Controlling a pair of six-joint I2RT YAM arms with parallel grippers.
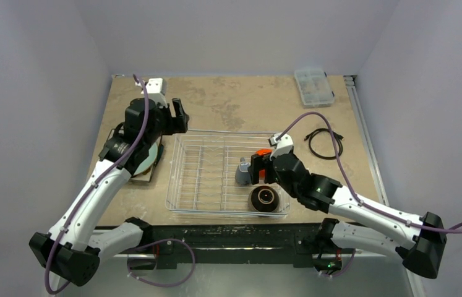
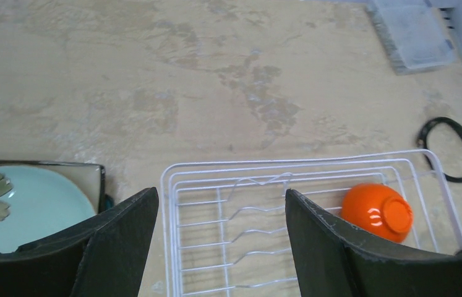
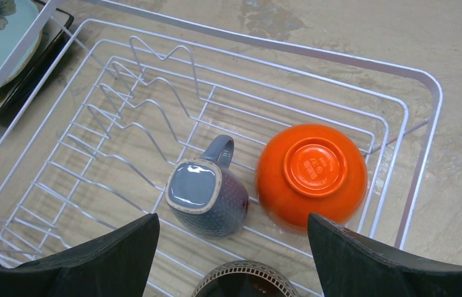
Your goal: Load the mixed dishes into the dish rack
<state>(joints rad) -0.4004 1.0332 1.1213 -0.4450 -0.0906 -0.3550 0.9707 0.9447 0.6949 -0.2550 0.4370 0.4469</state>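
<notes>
Left jaws are hanging spread and empty above the far-left corner of the dish rack (image 1: 206, 173). The pale-teal plate (image 2: 36, 207) is lying flat on the square plate (image 2: 89, 178) on the worktop (image 2: 154, 74), just outside the left jaw, and the divider prongs are sitting between the jaws. I am therefore judging the left arm far nearer for the plates, the only dishes not yet loaded. Right jaws are likewise spread and empty over the rack's right end, with the grey cup (image 3: 206, 198) and orange bowl (image 3: 312, 173) resting bottom-up side by side between them and the dark brown bowl (image 1: 265, 200) sitting nearest their base.
</notes>
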